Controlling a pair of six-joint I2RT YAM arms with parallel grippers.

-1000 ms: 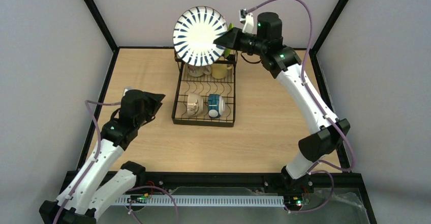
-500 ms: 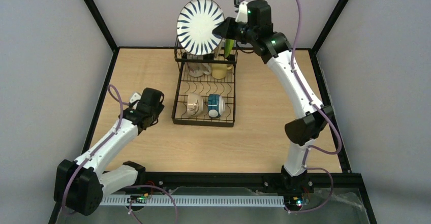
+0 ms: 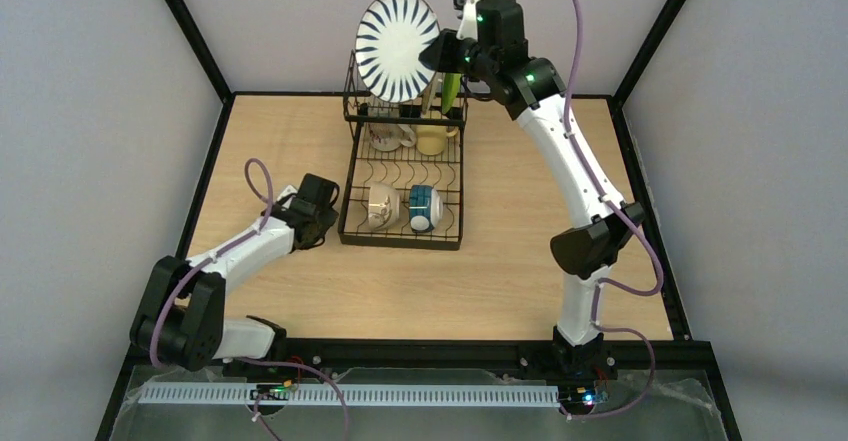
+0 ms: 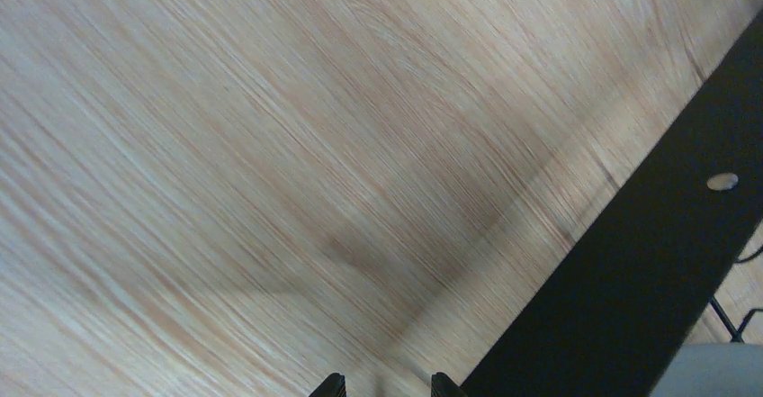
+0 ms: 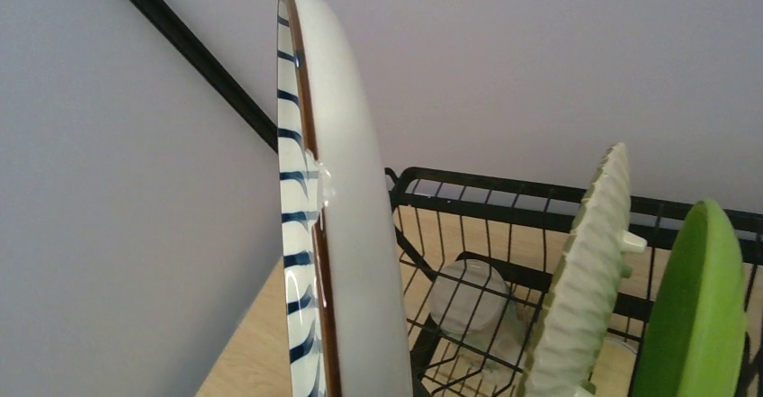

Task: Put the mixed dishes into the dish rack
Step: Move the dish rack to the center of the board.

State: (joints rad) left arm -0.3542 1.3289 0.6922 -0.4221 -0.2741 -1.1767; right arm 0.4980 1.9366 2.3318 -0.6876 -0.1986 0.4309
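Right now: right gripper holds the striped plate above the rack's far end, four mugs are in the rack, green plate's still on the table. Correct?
Not quite: the green plate is not on the table. It stands on edge in the rack, beside a ridged pale plate, as the right wrist view shows. The rest holds.

You have four mugs: cream mug (image 3: 380, 206), yellow mug (image 3: 432, 141), blue mug (image 3: 422, 208), printed mug (image 3: 388, 138). You have three plates: striped plate (image 3: 398, 46), tan plate (image 5: 585, 271), green plate (image 5: 697, 316). One rack (image 3: 400, 241). Two arms: left arm (image 3: 240, 251), right arm (image 3: 565, 161).
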